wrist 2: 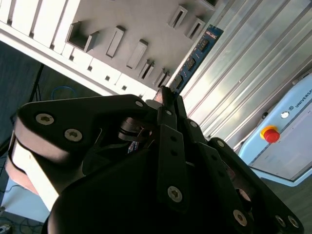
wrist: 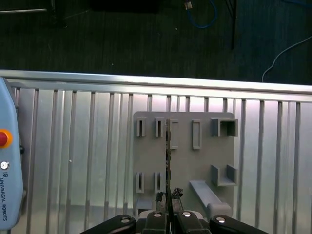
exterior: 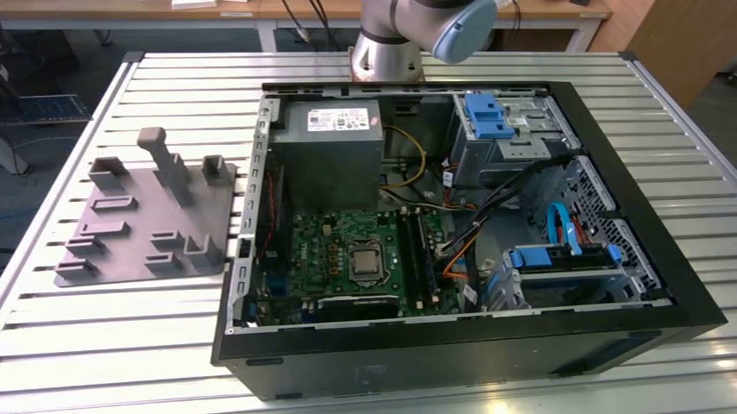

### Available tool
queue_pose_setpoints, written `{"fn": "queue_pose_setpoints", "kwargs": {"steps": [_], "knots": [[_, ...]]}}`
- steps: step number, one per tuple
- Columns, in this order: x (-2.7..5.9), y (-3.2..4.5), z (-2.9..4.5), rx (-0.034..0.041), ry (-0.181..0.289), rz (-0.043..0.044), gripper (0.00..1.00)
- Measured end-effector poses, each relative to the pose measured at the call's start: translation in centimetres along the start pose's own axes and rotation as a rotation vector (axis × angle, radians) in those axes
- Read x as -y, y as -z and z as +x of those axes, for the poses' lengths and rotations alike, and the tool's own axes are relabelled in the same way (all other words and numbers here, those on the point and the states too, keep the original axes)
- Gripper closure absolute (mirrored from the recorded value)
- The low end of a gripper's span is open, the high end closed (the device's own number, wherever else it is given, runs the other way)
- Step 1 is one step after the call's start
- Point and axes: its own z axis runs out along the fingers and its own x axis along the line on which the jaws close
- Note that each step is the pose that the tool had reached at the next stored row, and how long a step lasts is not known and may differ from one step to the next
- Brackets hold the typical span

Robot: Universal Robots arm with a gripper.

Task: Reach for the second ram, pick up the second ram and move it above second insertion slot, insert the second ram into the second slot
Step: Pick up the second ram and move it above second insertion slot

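Your gripper [wrist: 168, 199] is clenched on the second ram [wrist: 168, 156], one stick held edge-on over the one grey holder plate [wrist: 187, 165]. The open computer case [exterior: 461, 354] holds one motherboard [exterior: 334, 254]. Case and plate rest on a slatted metal table [exterior: 127, 345], with dark floor beyond.

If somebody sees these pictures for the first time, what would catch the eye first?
The open computer case lying on the slatted table, its green motherboard exposed, dominates the exterior view. On the exterior view's left lies a grey fixture plate. In both wrist views the gripper holds the second ram in its jaws above that plate.
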Motion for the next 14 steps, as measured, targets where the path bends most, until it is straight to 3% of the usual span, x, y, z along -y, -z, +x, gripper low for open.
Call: {"fn": "queue_pose_setpoints", "kwargs": {"steps": [6, 14], "knots": [[-0.01, 0.73, -0.01, 0.0001, 0.000, 0.0001, 0.86], [0.27, 0.78, 0.00, 0.0003, 0.000, -0.0004, 0.86]]}}
